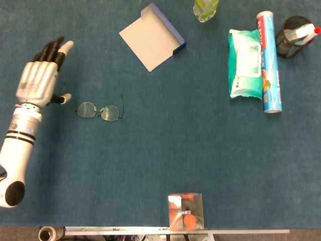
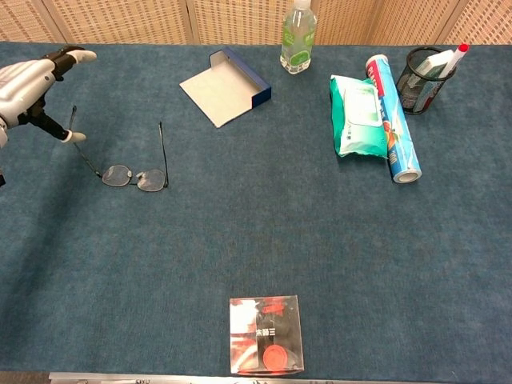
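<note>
While the left hand [image 1: 37, 80] hangs with fingers [image 1: 54, 49] stretched flat and holding nothing, the glasses [image 1: 98, 111] lie on the worktop [image 1: 165, 160] at its 3 o'clock, arms unfolded (thumb tip near one arm, contact unclear). Judging by this, no grasp is made yet; picking up remains.

The white and silver left hand [image 1: 37, 80] is hovering near the bench's left edge, palm down, its black-tipped fingers [image 1: 52, 48] extending straight and its thumb pointing sideways, holding nothing.
</note>
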### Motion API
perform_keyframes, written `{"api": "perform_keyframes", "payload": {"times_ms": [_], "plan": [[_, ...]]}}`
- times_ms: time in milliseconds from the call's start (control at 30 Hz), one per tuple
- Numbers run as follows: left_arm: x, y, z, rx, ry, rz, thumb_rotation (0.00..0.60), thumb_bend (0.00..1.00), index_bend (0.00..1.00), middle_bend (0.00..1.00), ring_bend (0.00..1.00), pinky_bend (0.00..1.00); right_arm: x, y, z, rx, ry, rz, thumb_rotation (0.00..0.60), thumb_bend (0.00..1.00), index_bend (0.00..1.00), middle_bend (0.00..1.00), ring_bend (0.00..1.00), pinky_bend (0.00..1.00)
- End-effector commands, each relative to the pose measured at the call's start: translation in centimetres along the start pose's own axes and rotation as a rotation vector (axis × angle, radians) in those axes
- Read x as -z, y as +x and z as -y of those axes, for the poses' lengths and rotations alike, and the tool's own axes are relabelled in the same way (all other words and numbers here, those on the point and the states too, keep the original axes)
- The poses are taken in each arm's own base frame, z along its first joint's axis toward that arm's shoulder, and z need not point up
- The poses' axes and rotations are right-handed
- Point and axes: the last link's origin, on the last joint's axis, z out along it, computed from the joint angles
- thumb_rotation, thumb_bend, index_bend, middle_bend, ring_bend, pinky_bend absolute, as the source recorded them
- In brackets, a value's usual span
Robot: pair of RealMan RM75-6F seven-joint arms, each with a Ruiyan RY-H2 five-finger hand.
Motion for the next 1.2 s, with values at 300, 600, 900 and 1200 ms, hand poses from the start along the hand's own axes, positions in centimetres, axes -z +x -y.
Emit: {"api": "perform_keyframes", "payload": {"times_ms": [300,600,900,1200], "plan": [[1.1,0.2,1.9,-0.072,0.047,-0.014,0.6,0.1,0.04,0.0,0.02,0.16,0.3,0.0,-0.1,-0.004,0.003,-0.004,0.6,0.26,0.63,0.5,0.38,0.39],[1.8,0.5,2.9,-0.098,0.07,-0.033,0.6,0.1,0.04,0.0,0.02,0.16,0.3,0.1,0.0,-0.005,0.005,-0.004,0.6,0.26,0.63,0.5,0.38,0.39],[3.6,1.1,1.0,-0.021,-0.023,-0.044,0.6,0.1,0.02,0.0,0.01,0.16,0.3,0.0,0.0,-0.004,0.005,-0.001,0.6,0.26,0.63,0.5,0.38,0.39],[5.9,2.1,1.3,-0.048,-0.055,-0.045,0.6,0.1,0.0,0.0,0.02,0.16,0.3,0.2,-0.1,-0.009,0.004,-0.008,0.6,0.26,0.63,0.5,0.38,0.39]]}}
